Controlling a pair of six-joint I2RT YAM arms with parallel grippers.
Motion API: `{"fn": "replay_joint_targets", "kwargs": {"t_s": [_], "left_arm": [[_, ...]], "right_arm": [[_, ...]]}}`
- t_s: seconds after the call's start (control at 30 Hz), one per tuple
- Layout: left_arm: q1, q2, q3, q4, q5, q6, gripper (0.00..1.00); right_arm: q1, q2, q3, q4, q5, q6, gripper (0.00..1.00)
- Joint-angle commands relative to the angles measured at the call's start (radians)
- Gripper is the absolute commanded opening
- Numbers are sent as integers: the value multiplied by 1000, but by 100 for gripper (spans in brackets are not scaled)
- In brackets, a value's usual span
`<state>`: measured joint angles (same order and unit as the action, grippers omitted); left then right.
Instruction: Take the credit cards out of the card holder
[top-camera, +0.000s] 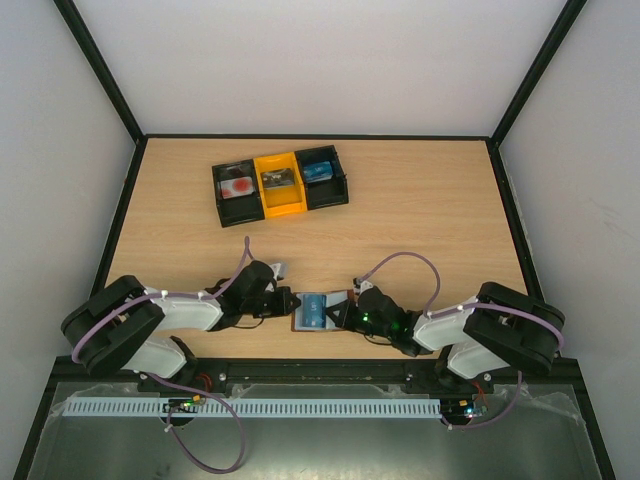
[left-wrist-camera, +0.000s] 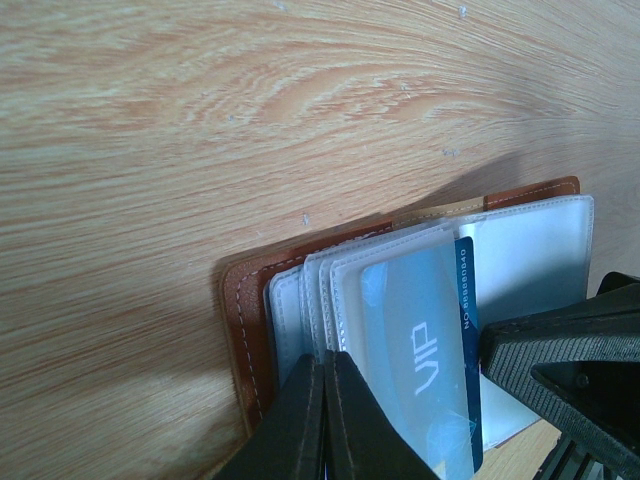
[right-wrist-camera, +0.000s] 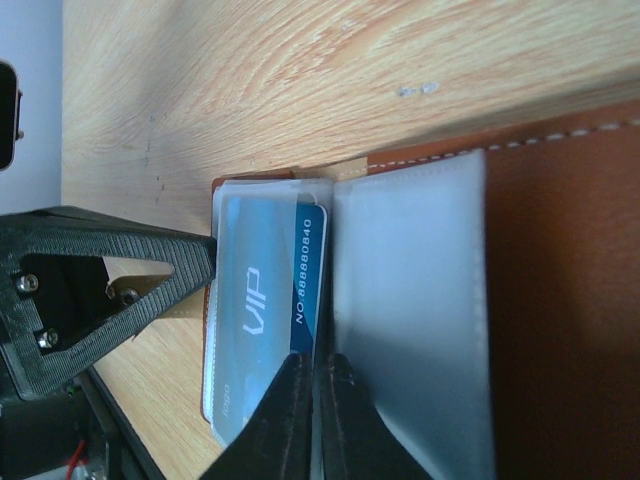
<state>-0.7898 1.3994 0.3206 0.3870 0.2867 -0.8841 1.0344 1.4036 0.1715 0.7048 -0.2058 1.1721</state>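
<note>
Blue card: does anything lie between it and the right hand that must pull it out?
Yes. A cloudy plastic sleeve of the card holder covers most of the blue card. Only its numbered edge is bare, next to the closed right hand.

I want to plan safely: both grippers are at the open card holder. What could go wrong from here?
The blue card sits inside a clear sleeve; the right gripper, shut at its edge, may pinch sleeve and card together, so the card would stay in. The left gripper pinches only thin sleeves of the card holder; a pull might drag the whole holder. The grippers are close and could collide.
</note>
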Motion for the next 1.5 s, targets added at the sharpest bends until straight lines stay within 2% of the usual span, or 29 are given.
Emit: {"fn": "replay_joint_targets", "kwargs": {"t_s": [0.0, 0.33, 0.47, 0.57, 0.7, 0.87, 1.1, 1.33, 1.47], "left_arm": [[-3, 12, -34, -131, -53, 8, 2], [-2, 3, -52, -111, -48, -1, 2], [-4, 5, -54, -109, -46, -2, 2], [-4, 1, -56, -109, -43, -3, 2], [-5, -14, -67, -115, -57, -8, 2], [-4, -30, -88, -91, -48, 6, 2], [-5, -52, -62, -155, -80, 27, 2], [-5, -56, -64, -152, -77, 11, 2], [-5, -55, -52, -153, -66, 5, 2]], "right_arm": [[-5, -8, -10, 13, 15, 4, 10], [-10, 66, -7, 89, 28, 32, 21], [-12, 136, -10, 176, -16, 49, 22], [-13, 182, -29, 272, -45, 87, 16], [-13, 224, -47, 331, -47, 104, 2], [-13, 219, -100, 404, -48, 128, 2], [-13, 140, -132, 308, -21, 86, 2], [-13, 86, -125, 259, -11, 70, 2], [-14, 12, -132, 163, 34, 55, 2]]}}
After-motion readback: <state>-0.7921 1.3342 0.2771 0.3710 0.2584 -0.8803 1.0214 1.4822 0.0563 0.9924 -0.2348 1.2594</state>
